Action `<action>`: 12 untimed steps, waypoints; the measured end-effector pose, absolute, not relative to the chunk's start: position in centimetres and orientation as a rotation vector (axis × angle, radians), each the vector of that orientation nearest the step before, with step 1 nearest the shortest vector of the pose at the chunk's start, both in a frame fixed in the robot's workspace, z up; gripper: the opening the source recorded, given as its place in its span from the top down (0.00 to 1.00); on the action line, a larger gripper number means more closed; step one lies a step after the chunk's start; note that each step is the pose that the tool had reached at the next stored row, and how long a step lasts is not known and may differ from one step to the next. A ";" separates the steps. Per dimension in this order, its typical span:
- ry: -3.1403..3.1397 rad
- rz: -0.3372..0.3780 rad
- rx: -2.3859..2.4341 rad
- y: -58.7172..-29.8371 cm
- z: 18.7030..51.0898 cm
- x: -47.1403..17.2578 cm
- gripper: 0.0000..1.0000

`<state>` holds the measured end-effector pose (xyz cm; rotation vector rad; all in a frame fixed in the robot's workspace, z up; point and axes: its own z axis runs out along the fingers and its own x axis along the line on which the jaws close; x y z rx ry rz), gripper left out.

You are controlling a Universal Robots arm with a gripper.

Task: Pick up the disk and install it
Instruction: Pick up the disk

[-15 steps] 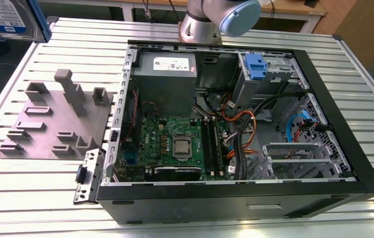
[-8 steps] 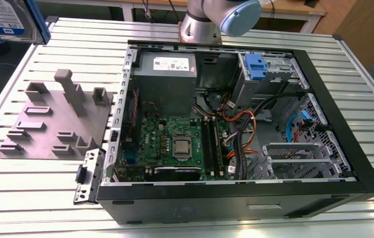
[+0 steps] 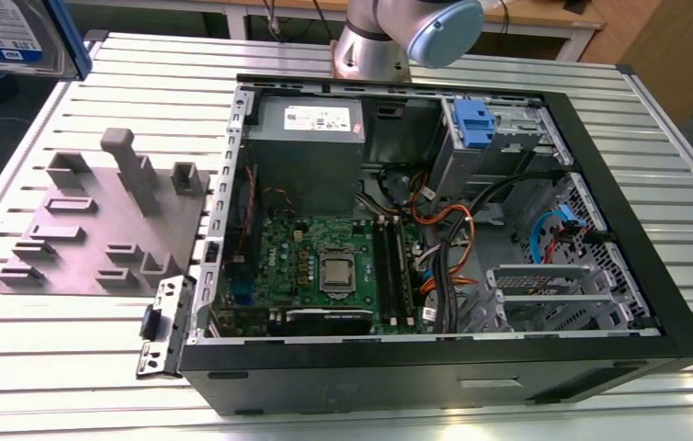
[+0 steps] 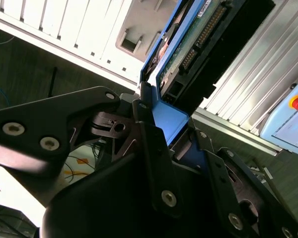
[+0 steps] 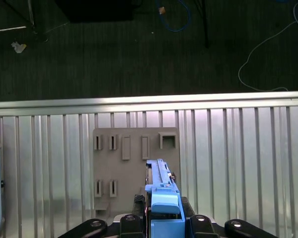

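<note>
My pincer [image 4: 171, 124] is clamped on the disk [image 4: 198, 34]. The fingers [image 4: 149, 144] pinch the blue rail at its near end, and the gap is no wider than that rail. The disk's long axis runs straight out from my fingers, away from the wrist, and it stands on edge in the first wrist view. It hangs over the grey holder plate [image 5: 119, 173] and seems lifted clear of the slots, though I can't be sure from these angles. In the exterior view the disk sits at the far left corner. The open computer case [image 3: 445, 349] lies well apart, off to the exterior view's right.
</note>
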<state>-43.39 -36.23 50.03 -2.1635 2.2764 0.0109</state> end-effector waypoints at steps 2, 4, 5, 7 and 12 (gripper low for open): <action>2.276 0.011 -2.163 -36.2 50.0 -43.4 0.64; 2.276 0.011 -2.163 -36.2 50.0 -43.4 0.64; 2.276 0.011 -2.163 -36.2 50.0 -43.4 0.64; 2.276 0.011 -2.163 -36.2 50.0 -43.4 0.64; 2.276 0.011 -2.163 -36.2 50.0 -43.2 0.64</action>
